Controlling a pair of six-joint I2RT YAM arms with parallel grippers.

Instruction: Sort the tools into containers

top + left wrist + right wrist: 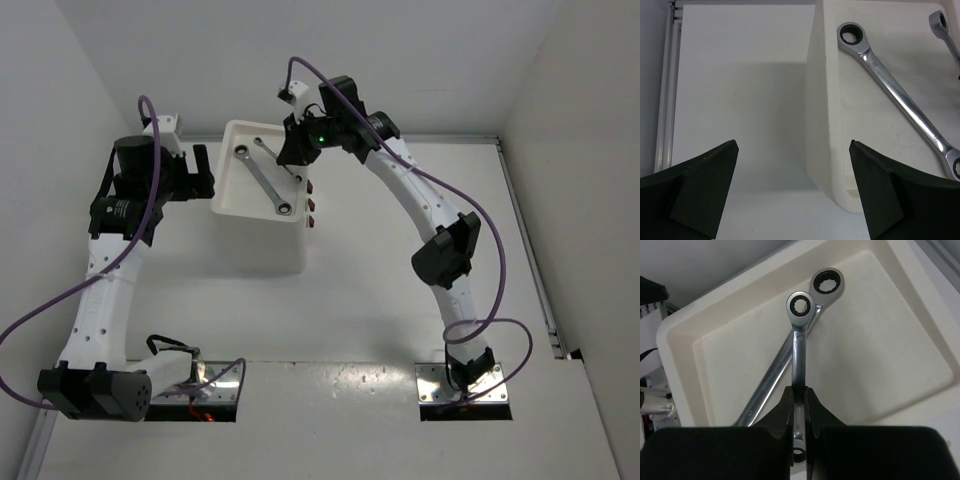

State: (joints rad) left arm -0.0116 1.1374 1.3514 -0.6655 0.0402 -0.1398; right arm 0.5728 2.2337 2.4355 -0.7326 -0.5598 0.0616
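1. The right arm rises from its base, bends at the elbow and reaches up and left, ending with the right gripper over the far right part of the white drawer unit.
2. The right gripper's fingers are pressed onto the shaft of the held wrench. Its ring end points away over the tray top.
3. The held wrench crosses the neck of the second wrench, which lies slantwise on the tray floor. I cannot tell whether the two touch.
4. The left arm stands tall on the left and bends toward the unit. The left gripper is just beside the unit's left wall, with its fingers spread wide and gripping nothing.
5. In the left wrist view a near corner of the unit sits between the fingers, and the second wrench lies past the rim.
6. Small dark handles line the unit's right face.
7. The bare white table runs in front of and right of the unit. A metal rail edges its right side, and pale walls close in on both sides.
8. Each wrench shaft bears a tiny stamped mark, too small to read.
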